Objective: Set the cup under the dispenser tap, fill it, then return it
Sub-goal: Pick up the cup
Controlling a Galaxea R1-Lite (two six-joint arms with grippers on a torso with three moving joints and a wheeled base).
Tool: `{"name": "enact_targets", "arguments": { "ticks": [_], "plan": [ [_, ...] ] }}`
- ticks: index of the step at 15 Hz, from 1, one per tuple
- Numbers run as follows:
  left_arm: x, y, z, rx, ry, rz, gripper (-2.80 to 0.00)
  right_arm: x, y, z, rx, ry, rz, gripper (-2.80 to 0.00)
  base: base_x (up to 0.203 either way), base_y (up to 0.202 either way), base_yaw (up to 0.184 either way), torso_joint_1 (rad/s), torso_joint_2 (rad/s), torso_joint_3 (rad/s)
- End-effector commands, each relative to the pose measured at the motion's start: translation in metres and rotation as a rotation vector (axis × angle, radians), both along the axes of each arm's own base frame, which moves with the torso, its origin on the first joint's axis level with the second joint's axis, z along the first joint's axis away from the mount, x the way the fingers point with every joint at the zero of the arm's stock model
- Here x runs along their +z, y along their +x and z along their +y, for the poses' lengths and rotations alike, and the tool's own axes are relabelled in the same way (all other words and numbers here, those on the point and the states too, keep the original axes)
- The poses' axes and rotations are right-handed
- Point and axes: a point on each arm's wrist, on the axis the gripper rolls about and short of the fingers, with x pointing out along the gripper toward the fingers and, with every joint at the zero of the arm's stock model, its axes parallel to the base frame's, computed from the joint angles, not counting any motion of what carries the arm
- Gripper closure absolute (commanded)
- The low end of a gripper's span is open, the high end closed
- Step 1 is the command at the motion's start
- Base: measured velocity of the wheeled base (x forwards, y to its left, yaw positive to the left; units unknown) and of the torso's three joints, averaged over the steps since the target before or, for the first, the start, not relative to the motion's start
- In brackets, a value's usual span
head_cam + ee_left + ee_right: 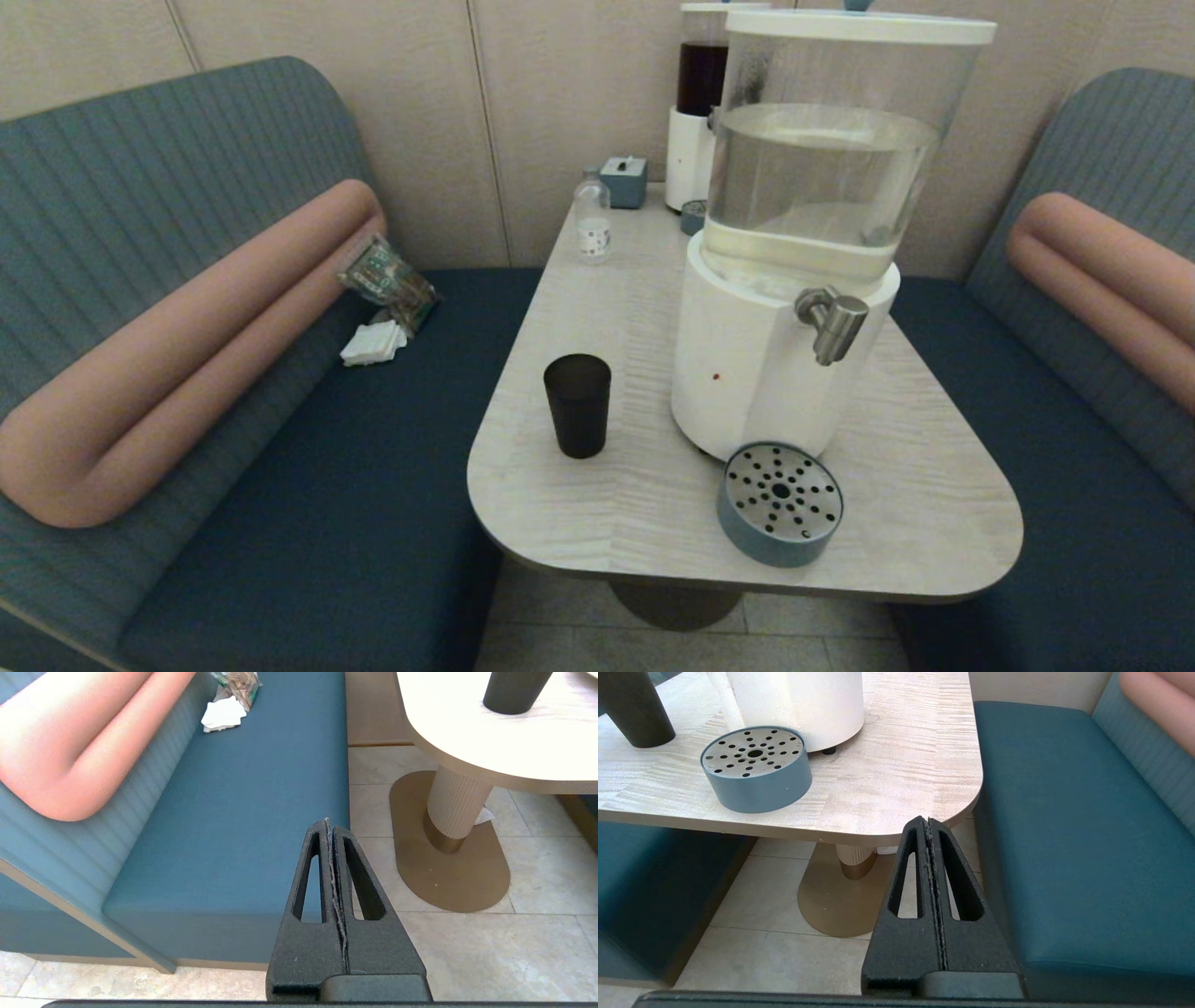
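The dark tumbler cup [578, 404] stands upright on the table [934, 523], to the left of the big clear-tank dispenser [803, 233]. Its brushed-silver tap [831, 322] juts out above a round blue drip tray [780, 504] with a perforated metal top. Neither arm shows in the head view. My left gripper [328, 822] is shut and empty, hanging low over the bench edge and floor, with the cup [511, 690] far off on the table. My right gripper [928, 819] is shut and empty below the table's near corner, the drip tray [756, 767] and cup [633, 711] beyond it.
A slim dispenser with a dark red tank [700, 103], a small clear bottle [592, 219] and a blue box [624, 180] stand at the table's far end. Blue benches [355, 467] flank the table. Napkins [373, 343] and a packet lie on the left bench. The table pedestal [455, 807] stands on tiled floor.
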Motion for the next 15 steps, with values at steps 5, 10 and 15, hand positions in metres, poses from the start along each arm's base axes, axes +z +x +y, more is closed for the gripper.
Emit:
{"name": "enact_targets", "arguments": {
  "ticks": [5,10,15],
  "plan": [
    [0.008,-0.002,0.000,0.000,-0.004,-0.034,0.00,-0.004,0.001,0.000,0.000,-0.001,0.013,0.00,0.000,0.000,0.000,0.000,0.00,0.000],
    [0.096,-0.010,-0.003,-0.142,-0.128,-0.093,0.00,-0.004,0.001,0.000,0.000,-0.002,0.014,0.00,0.000,0.000,0.000,0.000,0.00,0.000],
    [0.174,0.067,-0.008,-0.344,-0.432,0.047,0.00,-0.004,0.001,0.000,0.000,0.000,0.014,0.00,0.000,0.000,0.000,0.000,0.00,0.000]
  ]
}}
